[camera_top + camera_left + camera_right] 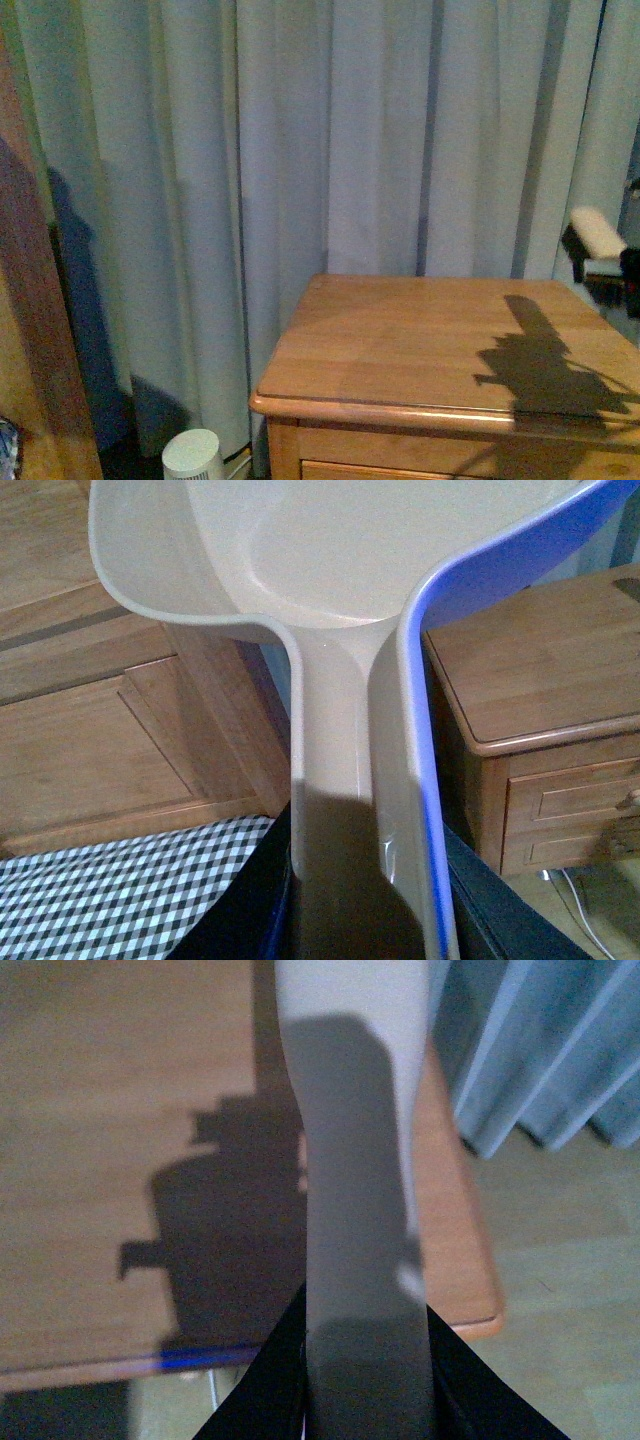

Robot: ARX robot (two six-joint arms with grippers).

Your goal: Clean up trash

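The left gripper (366,912) was clamped on the dustpan (350,540) handle. The right gripper (366,1385) gripped the brush (350,1110) above the nightstand (400,340). No trash showed in any view. Best to find the wad first, then set the pan's lip flush beside it and sweep gently.

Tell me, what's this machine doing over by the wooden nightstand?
It looks set up to sweep. Its left gripper holds a beige, blue-edged dustpan by the handle, and its right gripper holds a pale brush over the right side of the wooden nightstand. No paper trash shows in any view.
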